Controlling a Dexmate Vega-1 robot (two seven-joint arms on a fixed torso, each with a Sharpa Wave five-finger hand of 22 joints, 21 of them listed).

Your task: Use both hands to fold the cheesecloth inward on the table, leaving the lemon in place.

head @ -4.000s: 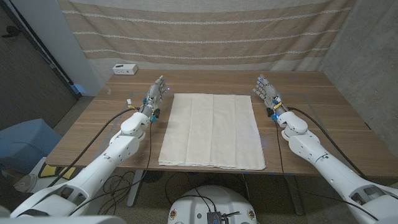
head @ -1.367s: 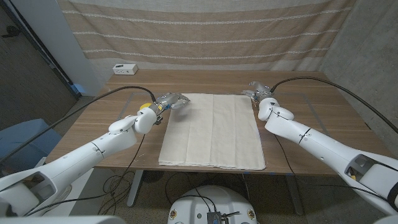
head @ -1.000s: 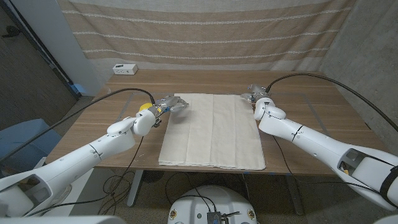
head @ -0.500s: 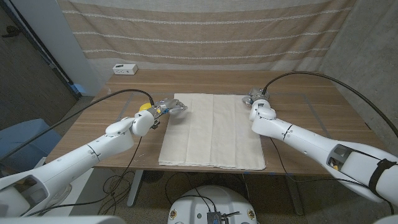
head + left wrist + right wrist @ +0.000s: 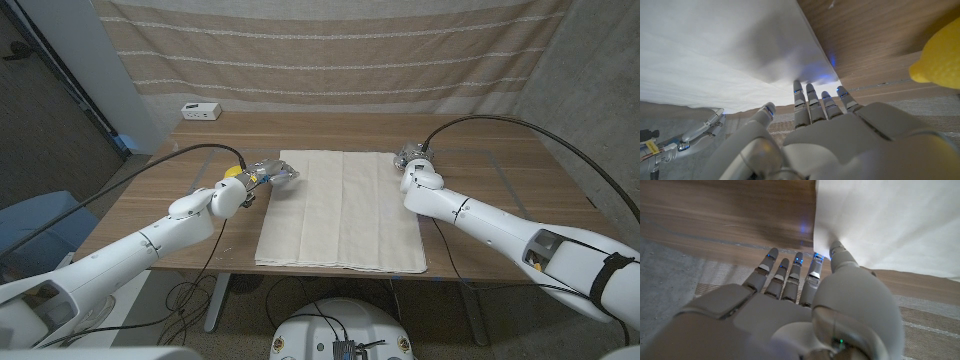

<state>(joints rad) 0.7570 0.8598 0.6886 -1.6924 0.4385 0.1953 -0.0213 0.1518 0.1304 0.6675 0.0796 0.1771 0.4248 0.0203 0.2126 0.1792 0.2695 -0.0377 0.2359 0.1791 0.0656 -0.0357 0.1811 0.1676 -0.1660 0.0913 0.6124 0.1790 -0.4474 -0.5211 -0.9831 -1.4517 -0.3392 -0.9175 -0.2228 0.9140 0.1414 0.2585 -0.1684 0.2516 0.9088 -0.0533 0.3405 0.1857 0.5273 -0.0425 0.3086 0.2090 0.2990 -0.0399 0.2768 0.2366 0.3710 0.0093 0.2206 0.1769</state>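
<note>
1. Cheesecloth (image 5: 341, 207) lies flat on the table (image 5: 500, 180), long axis running from the near edge toward the far edge; its two far corners are the ones the hands have at reach.
2. Left hand (image 5: 272, 174) sits at the far-left corner; in the left wrist view the fingertips (image 5: 799, 88) touch the cloth's edge, fingers straight and slightly apart, holding nothing.
3. Right hand (image 5: 411, 156) sits at the far-right corner; in the right wrist view its fingers (image 5: 815, 260) are extended beside the cloth edge, thumb tip against it. Whether any cloth is pinched I cannot tell; probably not yet.
4. Lemon (image 5: 232, 172) rests on bare table just outside the left edge, close behind the left hand, off the cloth.
5. Judgement: each hand is nearest its own corner; the fold should draw the corners inward, with the left wrist kept clear of the lemon.
</note>
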